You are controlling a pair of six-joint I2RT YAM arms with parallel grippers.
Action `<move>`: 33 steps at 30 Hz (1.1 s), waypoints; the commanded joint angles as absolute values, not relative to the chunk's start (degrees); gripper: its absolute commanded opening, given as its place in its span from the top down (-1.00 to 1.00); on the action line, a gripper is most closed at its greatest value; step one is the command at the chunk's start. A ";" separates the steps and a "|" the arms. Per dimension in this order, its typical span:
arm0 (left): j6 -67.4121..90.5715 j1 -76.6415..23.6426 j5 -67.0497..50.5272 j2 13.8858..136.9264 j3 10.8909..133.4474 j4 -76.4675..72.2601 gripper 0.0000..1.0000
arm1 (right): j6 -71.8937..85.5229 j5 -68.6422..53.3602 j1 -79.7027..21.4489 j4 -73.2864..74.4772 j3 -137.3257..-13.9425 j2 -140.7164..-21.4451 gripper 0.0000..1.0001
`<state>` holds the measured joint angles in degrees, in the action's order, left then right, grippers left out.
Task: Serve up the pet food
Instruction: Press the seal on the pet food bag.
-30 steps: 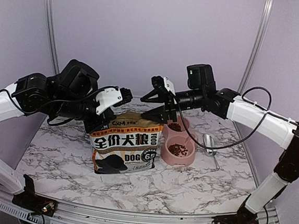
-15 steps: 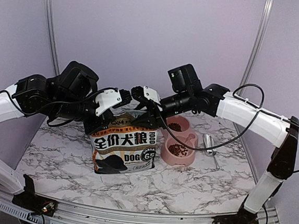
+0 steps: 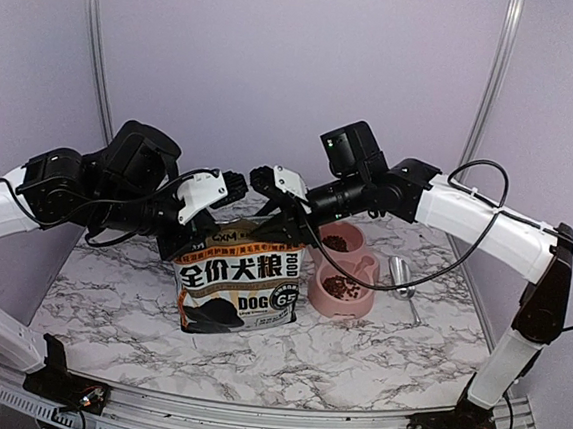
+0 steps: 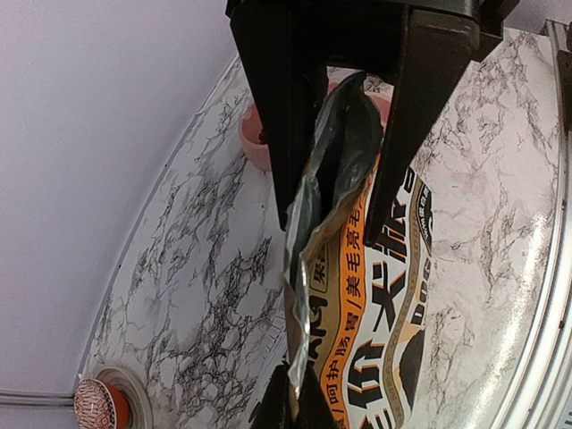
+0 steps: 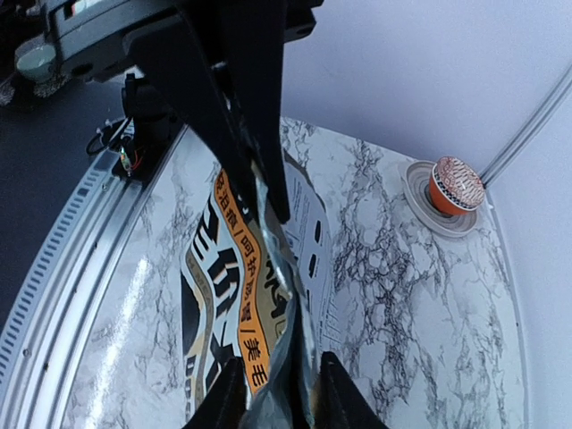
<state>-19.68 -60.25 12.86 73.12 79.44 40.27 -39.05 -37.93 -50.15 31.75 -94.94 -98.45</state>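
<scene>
The left pincer [image 4: 290, 393] is clenching the left end of the top edge of the dog-food bag [image 3: 239, 281], with bare marble surface [image 3: 108, 309] lying open to its left and front. The right pincer [image 5: 281, 375] is straddling the rim's right end, fingers apart; whether it is gripping cannot be told. Kibble [image 3: 339, 284] is sitting in the pink double bowl [image 3: 354, 306], just beside the bag's right edge.

lab test booth: plain lilac walls [image 3: 280, 63], metal frame [image 3: 492, 82].
</scene>
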 commanded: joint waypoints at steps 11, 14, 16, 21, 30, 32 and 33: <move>-17.03 -59.69 12.86 63.84 73.70 41.03 0.99 | -40.57 -37.18 -49.34 35.23 -100.70 -102.45 1.00; -15.88 -59.73 13.52 63.51 73.25 40.97 0.89 | -40.42 -38.28 -48.55 33.27 -99.57 -101.88 1.00; -15.15 -59.74 13.65 63.24 72.73 40.84 0.86 | -40.43 -37.95 -48.56 32.79 -99.99 -101.93 1.00; -13.94 -59.74 13.83 64.28 73.81 40.61 0.62 | -40.37 -40.82 -45.49 32.52 -100.28 -101.11 1.00; -12.60 -59.75 12.92 66.80 78.11 43.46 -0.32 | -40.30 -45.33 -42.63 29.47 -98.83 -101.27 1.00; -12.83 -59.72 12.03 67.49 78.85 43.42 -0.39 | -40.57 -45.42 -42.67 29.87 -98.85 -101.34 1.00; -12.94 -59.69 11.60 67.99 78.46 43.34 -0.40 | -40.50 -45.17 -42.63 29.73 -98.42 -101.29 1.00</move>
